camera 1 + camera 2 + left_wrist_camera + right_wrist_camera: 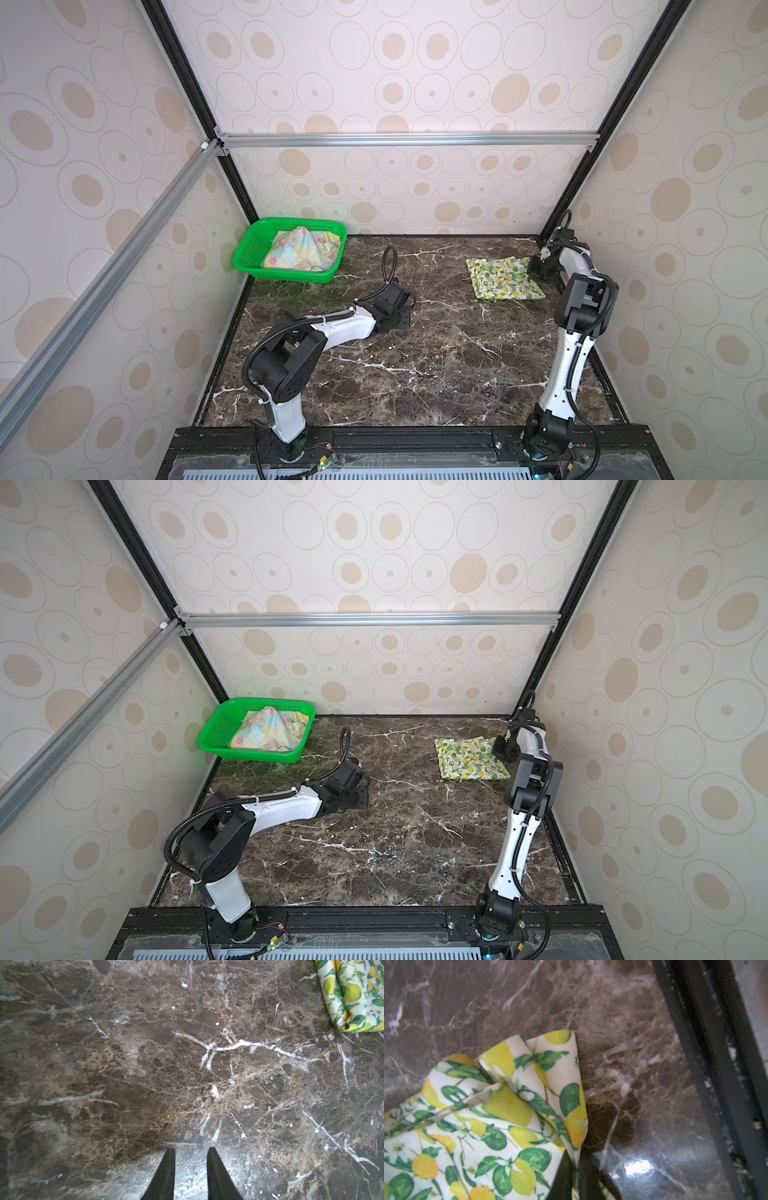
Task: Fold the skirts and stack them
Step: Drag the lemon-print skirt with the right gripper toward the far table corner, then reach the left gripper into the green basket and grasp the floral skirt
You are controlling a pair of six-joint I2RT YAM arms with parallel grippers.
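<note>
Left gripper (191, 1150) slightly parted, empty, over bare marble (124, 1064).
Far right, right gripper (575, 1155) nearly closed with lemon skirt (503, 276) edge between fingers (562, 1180).

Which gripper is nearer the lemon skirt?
Right. The right gripper is at the lemon skirt, cloth between its fingers; the left gripper hovers over the tabletop, well apart.
</note>
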